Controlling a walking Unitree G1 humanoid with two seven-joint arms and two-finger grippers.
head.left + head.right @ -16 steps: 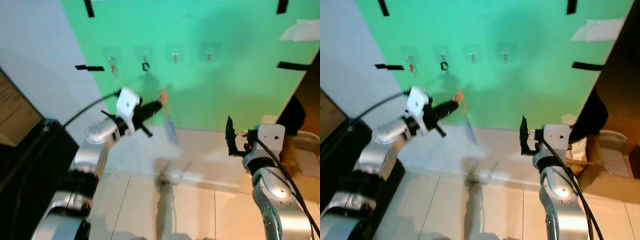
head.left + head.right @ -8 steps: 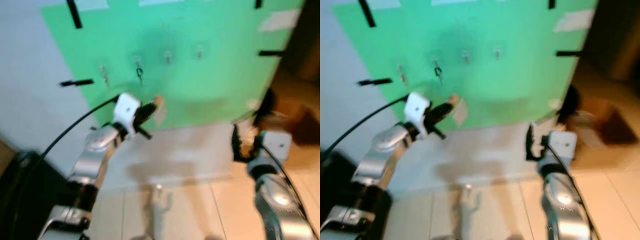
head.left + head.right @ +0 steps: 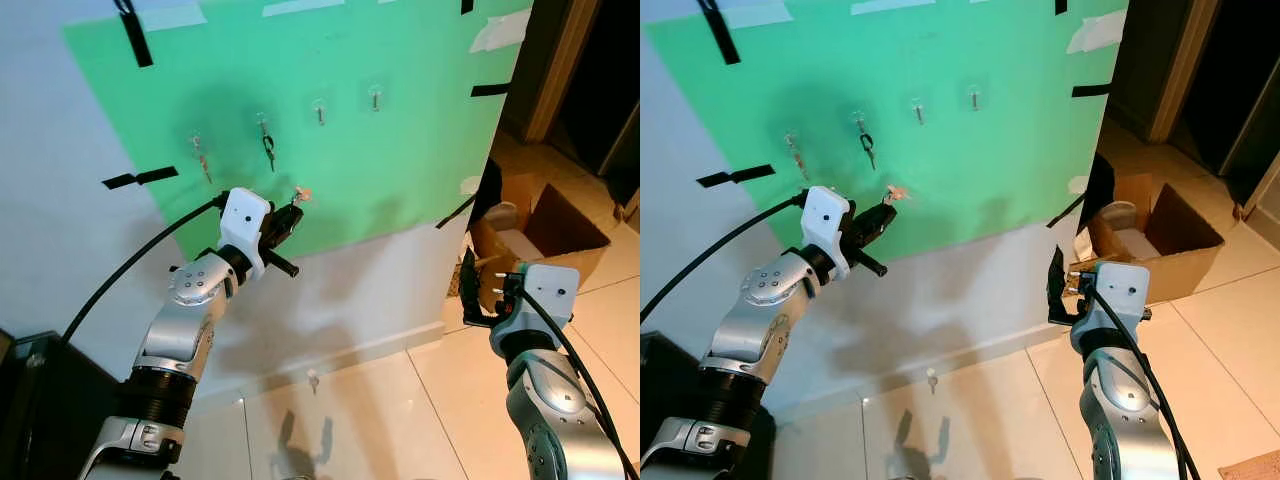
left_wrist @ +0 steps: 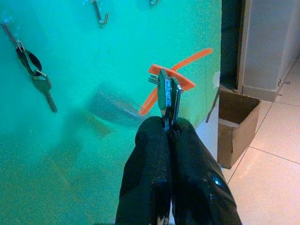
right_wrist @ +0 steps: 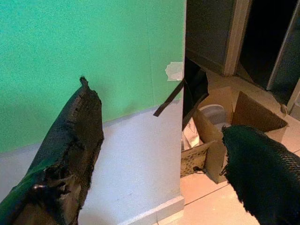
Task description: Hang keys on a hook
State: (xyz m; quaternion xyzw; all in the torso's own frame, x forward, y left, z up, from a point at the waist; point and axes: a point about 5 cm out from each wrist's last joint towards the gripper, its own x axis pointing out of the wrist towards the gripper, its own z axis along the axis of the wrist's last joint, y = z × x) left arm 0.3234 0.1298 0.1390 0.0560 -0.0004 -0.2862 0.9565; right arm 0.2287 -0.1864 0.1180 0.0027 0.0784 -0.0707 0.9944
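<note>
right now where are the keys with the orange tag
The keys with the orange tag are pinched in the left end effector, raised before the green sheet, just below and right of the hook with a hung key.

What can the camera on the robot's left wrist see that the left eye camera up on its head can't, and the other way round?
The left wrist view alone makes clear that the left pincer is shut on the keys, with an orange tag sticking out.

The left eye view alone takes in the right pincer, held low by the wall corner, a small thing lying on the floor, and all four hooks in a row.

Both show the green sheet, the key with a black loop already hanging, and the cardboard box.
</note>
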